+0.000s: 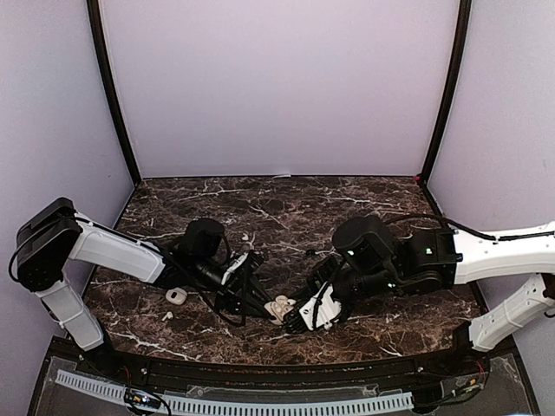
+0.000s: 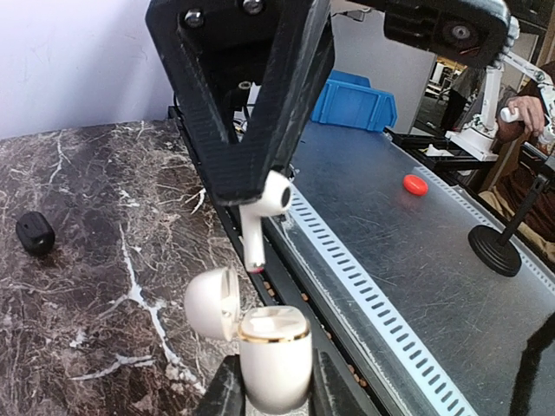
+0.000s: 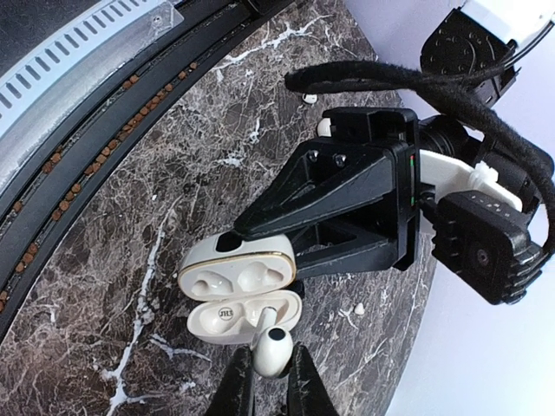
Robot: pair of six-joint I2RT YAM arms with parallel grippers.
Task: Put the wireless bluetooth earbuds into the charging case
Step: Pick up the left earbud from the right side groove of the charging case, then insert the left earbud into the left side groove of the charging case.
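Top view: both arms meet at the lower centre of the marble table [image 1: 364, 208]. The left gripper [image 1: 262, 303] and the right gripper [image 1: 297, 314] face each other tip to tip, with the white charging case [image 1: 279, 308] between them. The held earbud is too small to make out here. Another white case [image 1: 176, 295] lies on the table at lower left, with a loose white earbud [image 1: 166, 315] just below it.

Left wrist view: the left gripper [image 2: 276, 390] at the bottom edge is clamped on the charging case [image 2: 273, 351]. The case stands upright with a gold rim and its lid [image 2: 212, 303] is flipped open to the left. The right gripper [image 2: 251, 186] comes in from the top, its tips pinched on a white earbud [image 2: 270, 195]. The stem hangs down, its end just above the case mouth, not seated. A small black item [image 2: 35, 232] sits on the marble at the left edge, well apart.

Right wrist view: the right gripper [image 3: 270, 390] at the bottom edge is closed on the earbud [image 3: 273, 351] by its head. The stem lies over the open lid [image 3: 230, 314]. The charging case [image 3: 234, 277] sits at centre left, both wells bare. The left gripper [image 3: 260, 247] grips it from the right. A loose white earbud [image 3: 358, 308] lies on the marble, right of centre.
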